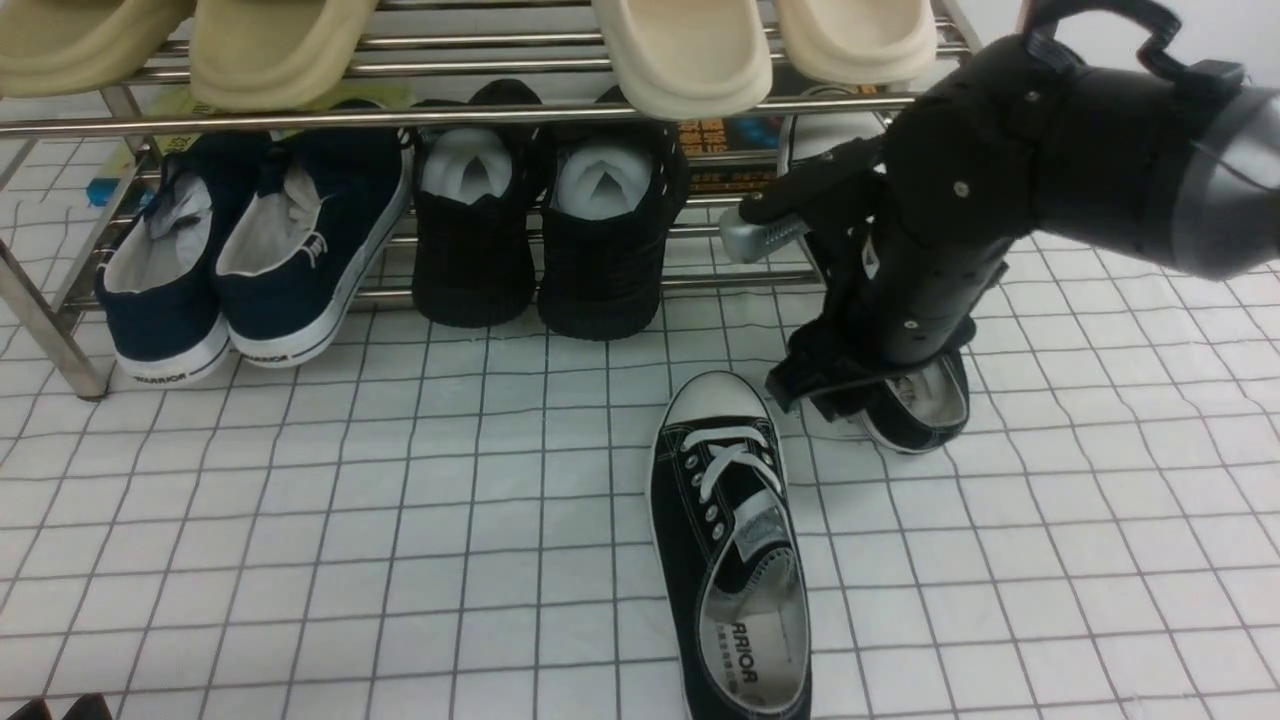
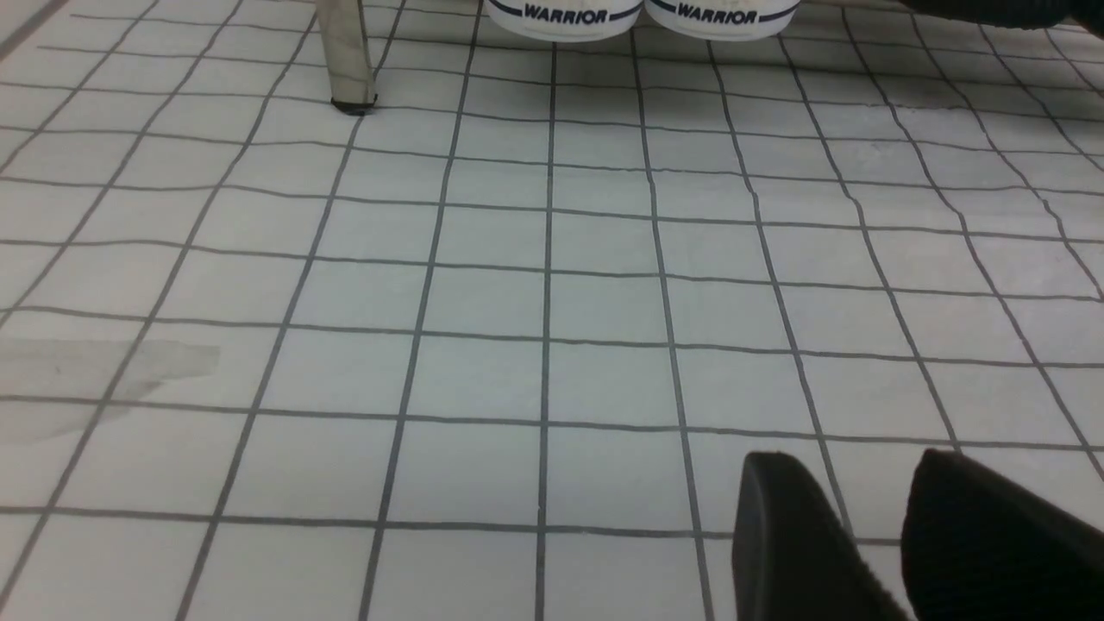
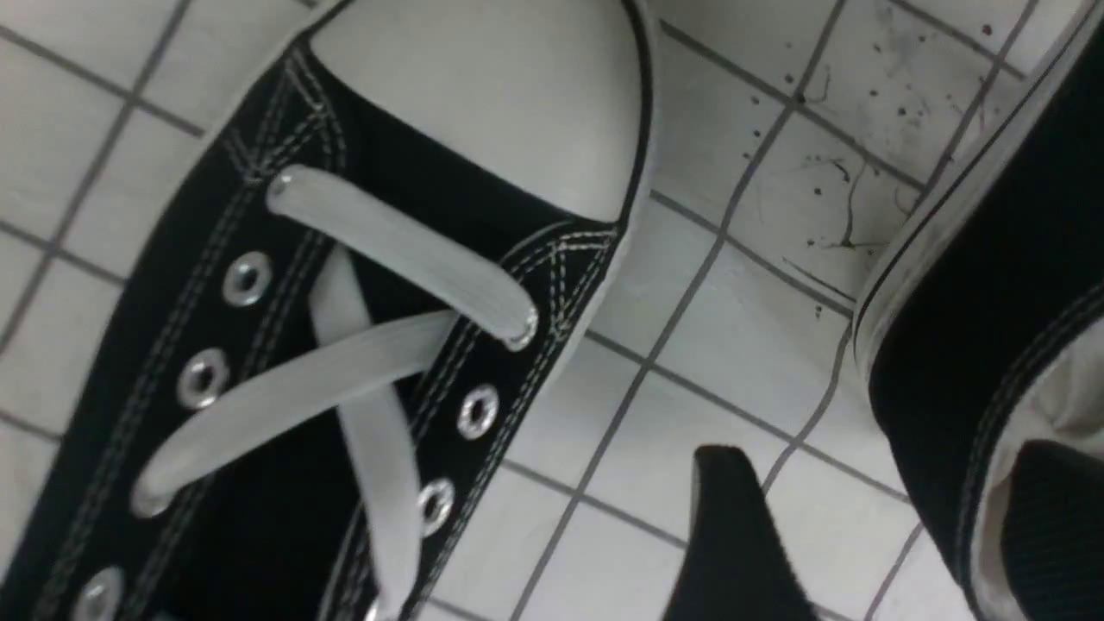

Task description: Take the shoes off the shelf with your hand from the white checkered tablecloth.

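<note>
One black canvas sneaker (image 1: 730,540) with white laces and toe cap lies on the white checkered tablecloth (image 1: 400,500), in front of the steel shelf (image 1: 400,115). It also fills the right wrist view (image 3: 345,345). The second sneaker (image 1: 925,410) rests toe-first on the shelf's lower tier, under my right gripper (image 1: 850,400). In the right wrist view the right gripper (image 3: 888,466) is open: one finger (image 3: 733,535) is outside this sneaker (image 3: 975,302), the other finger (image 3: 1052,517) is inside its opening, astride the side wall. My left gripper (image 2: 862,517) is open and empty, low over the cloth at front left (image 1: 60,708).
On the shelf's lower tier stand navy slip-ons (image 1: 250,260) and plain all-black shoes with white stuffing (image 1: 540,230). Beige slippers (image 1: 680,50) sit on the top tier. A shelf leg (image 2: 345,60) and the navy heels (image 2: 569,13) show in the left wrist view.
</note>
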Robot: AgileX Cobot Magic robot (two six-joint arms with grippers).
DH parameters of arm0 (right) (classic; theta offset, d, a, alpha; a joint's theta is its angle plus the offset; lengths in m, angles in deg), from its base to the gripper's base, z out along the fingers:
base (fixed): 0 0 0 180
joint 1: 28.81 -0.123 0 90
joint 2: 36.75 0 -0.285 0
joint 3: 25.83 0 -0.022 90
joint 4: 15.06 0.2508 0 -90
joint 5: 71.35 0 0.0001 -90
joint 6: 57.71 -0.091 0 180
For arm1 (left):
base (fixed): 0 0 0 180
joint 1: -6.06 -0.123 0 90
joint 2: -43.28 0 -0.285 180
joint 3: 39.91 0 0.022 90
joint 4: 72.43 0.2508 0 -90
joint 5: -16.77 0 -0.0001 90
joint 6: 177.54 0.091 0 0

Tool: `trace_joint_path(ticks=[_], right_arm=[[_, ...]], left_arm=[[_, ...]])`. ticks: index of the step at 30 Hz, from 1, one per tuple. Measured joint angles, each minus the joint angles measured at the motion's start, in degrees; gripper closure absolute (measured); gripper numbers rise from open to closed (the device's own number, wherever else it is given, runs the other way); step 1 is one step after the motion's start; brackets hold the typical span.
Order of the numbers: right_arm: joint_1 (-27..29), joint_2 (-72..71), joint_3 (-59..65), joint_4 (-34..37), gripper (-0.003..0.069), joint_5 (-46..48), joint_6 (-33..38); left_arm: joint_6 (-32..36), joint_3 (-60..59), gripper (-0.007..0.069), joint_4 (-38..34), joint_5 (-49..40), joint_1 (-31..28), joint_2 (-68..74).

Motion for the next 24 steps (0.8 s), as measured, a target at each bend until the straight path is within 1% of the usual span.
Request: trace_joint_path(ticks=[7,12,15,17,18,21,22,23,24], right_arm=[[0.2,3.7,0.0,-7.2,0.0268,-2.0,-6.1],[0.2,4.4,0.0,-9.0,0.0281,-3.8,-7.1],[0.2,5.3,0.0,-9.3,0.0309,-5.4,-8.3],[0.2,6.6,0.0,-9.7,0.0356,-6.4,-10.0],[0.2,7.4,0.0,-9.9,0.0398,-6.6,-10.8],[0.2,8.1,0.0,-9.8,0.0573,-5.4,-12.0],[0.2,8.1,0.0,-9.7,0.0596,-4.9,-12.0],[0.1,7.4,-0.1,-8.7,0.0646,-2.4,-11.4],[0.0,7.2,-0.2,-8.5,0.0646,-2.4,-11.3]], left_arm=[[0.0,0.0,0.0389,0.0,0.0,0.0,0.0],[0.0,0.0,0.0389,0.0,0.0,0.0,0.0],[0.0,0.0,0.0389,0.0,0.0,0.0,0.0],[0.0,0.0,0.0389,0.0,0.0,0.0,0.0],[0.0,0.0,0.0389,0.0,0.0,0.0,0.0],[0.0,0.0,0.0389,0.0,0.0,0.0,0.0],[0.0,0.0,0.0389,0.0,0.0,0.0,0.0],[0.0,0.0,0.0389,0.0,0.0,0.0,0.0],[0.0,0.0,0.0389,0.0,0.0,0.0,0.0]])
